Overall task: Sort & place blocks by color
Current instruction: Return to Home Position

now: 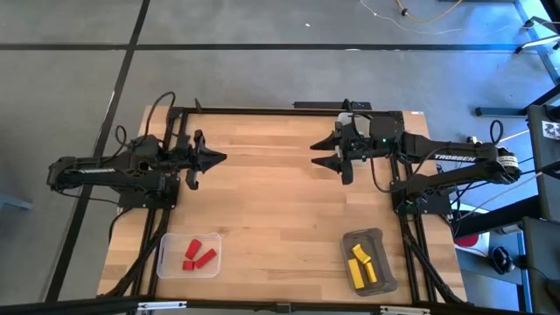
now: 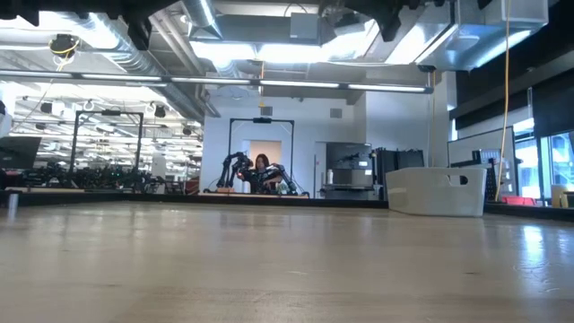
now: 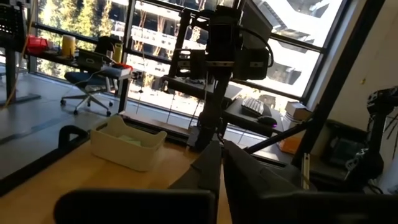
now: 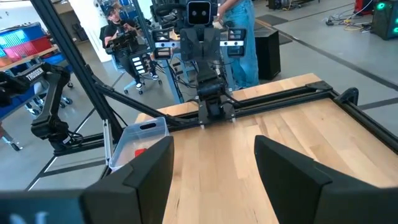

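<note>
Sorting appears complete: red blocks [image 1: 192,260] in clear bin [image 1: 170,268] at seven o'clock, yellow blocks [image 1: 356,273] in dark bin [image 1: 373,237] at five; none loose. My left gripper [image 1: 215,158], fingers together, hangs at ten; right gripper [image 1: 317,153], fingers apart, at one.

Red blocks [image 1: 197,254] lie in the clear bin [image 1: 164,249] nearer the black left gripper [image 1: 223,158], yellow blocks [image 1: 361,265] in the grey bin [image 1: 367,236] nearer the right gripper [image 1: 315,155].

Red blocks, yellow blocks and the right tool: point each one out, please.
red blocks [image 1: 205,257], high view, on one block in the clear bin [image 1: 169,269].
yellow blocks [image 1: 356,273], high view, on the long bar in the grey bin [image 1: 388,255].
right tool [image 1: 318,154], high view, midway between its open fingertips.
</note>
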You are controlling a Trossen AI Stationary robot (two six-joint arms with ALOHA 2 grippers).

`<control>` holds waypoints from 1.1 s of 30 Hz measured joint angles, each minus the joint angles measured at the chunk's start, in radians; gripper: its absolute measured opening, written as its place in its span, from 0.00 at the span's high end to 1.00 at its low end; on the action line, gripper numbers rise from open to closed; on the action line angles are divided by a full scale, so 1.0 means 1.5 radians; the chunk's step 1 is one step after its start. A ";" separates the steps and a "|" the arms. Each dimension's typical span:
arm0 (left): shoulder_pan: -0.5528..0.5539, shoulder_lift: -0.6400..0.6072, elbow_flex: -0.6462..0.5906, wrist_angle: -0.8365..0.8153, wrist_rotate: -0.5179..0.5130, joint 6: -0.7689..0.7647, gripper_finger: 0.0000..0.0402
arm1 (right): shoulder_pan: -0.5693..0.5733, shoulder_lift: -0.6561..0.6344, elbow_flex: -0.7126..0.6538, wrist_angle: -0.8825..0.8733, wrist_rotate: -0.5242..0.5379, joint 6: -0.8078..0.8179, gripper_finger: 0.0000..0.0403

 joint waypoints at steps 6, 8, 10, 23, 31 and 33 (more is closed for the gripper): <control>0.000 0.000 0.000 0.000 -0.004 0.003 1.00 | 0.000 -0.001 0.000 0.000 0.000 0.014 0.44; 0.000 0.000 0.000 0.000 -0.003 0.003 1.00 | 0.000 -0.001 0.000 -0.006 0.000 0.032 0.47; 0.000 0.000 0.000 0.000 -0.003 0.003 1.00 | 0.000 -0.004 0.000 -0.027 -0.001 0.039 0.53; 0.000 0.000 0.000 0.000 -0.002 0.004 1.00 | 0.000 -0.052 -0.001 -0.079 -0.040 0.036 0.99; 0.000 0.000 0.000 0.001 -0.002 0.005 1.00 | 0.000 -0.062 -0.001 -0.073 -0.036 0.048 1.00; 0.000 0.000 0.000 0.001 -0.003 0.005 1.00 | 0.000 -0.062 -0.001 -0.073 -0.036 0.048 1.00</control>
